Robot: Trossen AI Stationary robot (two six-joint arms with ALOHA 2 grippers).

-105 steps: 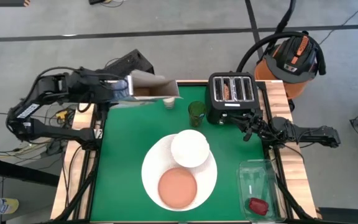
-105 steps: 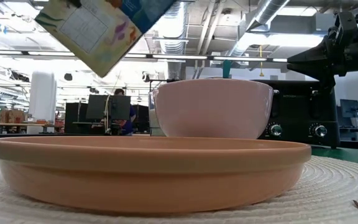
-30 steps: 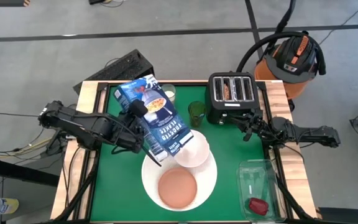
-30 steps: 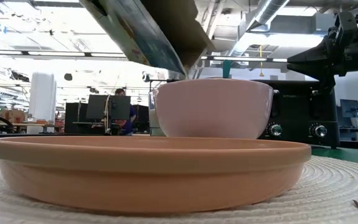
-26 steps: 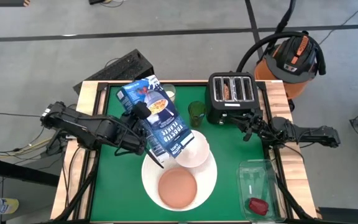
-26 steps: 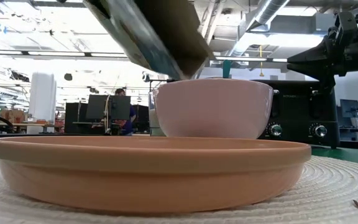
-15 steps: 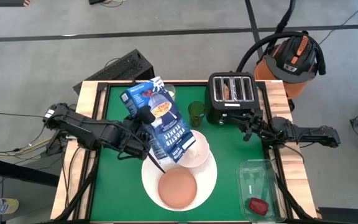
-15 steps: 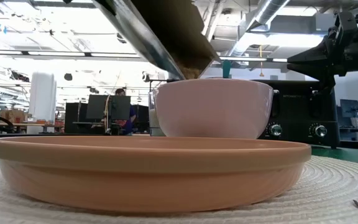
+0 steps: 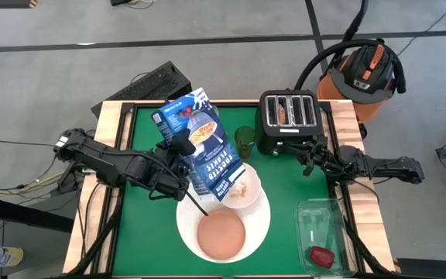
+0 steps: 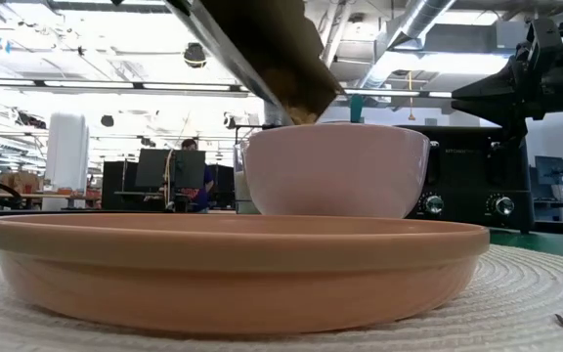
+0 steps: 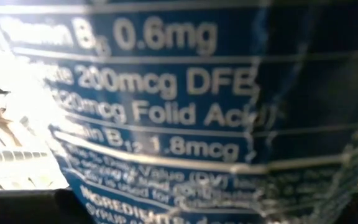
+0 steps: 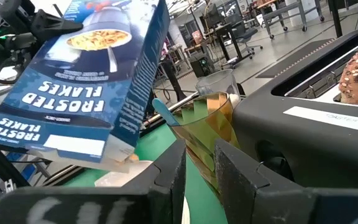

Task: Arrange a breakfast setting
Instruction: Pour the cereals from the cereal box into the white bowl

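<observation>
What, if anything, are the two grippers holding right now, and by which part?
The left gripper holds the blue cereal box by its side, tipped over the white bowl. The right gripper holds nothing, beside the toaster.

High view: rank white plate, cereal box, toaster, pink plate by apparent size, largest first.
1. Large white plate, partly covered.
2. Cereal box, tilted and held above the table by the left gripper, so nearness to the camera inflates it; roughly level with the plate.
3. Toaster.
4. Pink plate, on the white plate.
</observation>
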